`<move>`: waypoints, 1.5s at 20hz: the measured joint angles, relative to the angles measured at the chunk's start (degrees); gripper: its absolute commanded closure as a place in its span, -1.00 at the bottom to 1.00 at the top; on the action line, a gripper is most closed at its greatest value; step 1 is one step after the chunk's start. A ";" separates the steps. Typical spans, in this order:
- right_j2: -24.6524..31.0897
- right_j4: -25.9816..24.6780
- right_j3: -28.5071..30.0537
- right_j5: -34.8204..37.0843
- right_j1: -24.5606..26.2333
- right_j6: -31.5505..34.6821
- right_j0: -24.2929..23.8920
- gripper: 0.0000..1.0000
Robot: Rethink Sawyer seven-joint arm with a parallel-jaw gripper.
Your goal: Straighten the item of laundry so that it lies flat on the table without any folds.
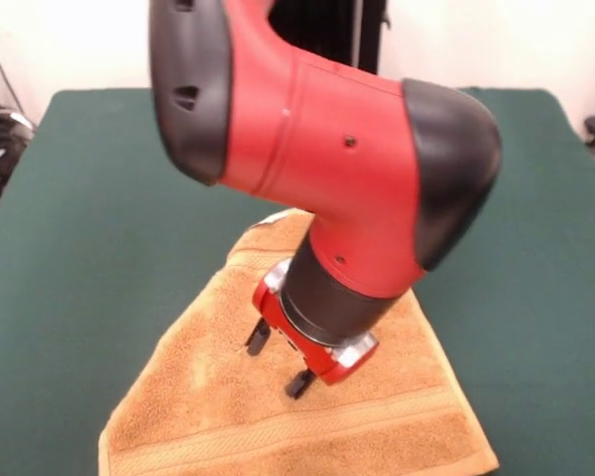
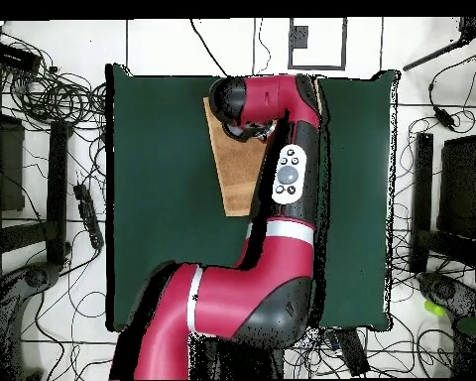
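The orange-tan towel [image 1: 208,397] lies on the dark green table [image 1: 79,248] near its front edge. A woven stripe band runs along the towel's near side. It narrows toward its far end, where a corner looks turned over under my arm. My gripper [image 1: 278,360] hangs over the towel's middle, fingers [image 1: 258,337] spread open and empty, tips close to the cloth. In the overhead view the towel [image 2: 234,164] lies near the table's [image 2: 153,198] top edge. My arm covers its right part and hides the gripper.
My red and black arm [image 1: 347,169] fills the middle of the front view and hides the towel's far part. Bare green cloth lies on both sides of the towel. Cables and equipment [image 2: 44,99] lie on the floor around the table.
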 measured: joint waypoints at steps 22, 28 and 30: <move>-2.89 -4.15 -19.17 -4.03 9.74 34.19 0.27 -1.00; -2.88 -4.44 -18.80 -6.71 9.54 35.21 0.25 -1.00; -2.86 -4.35 -18.26 -6.99 9.27 35.21 0.27 -1.00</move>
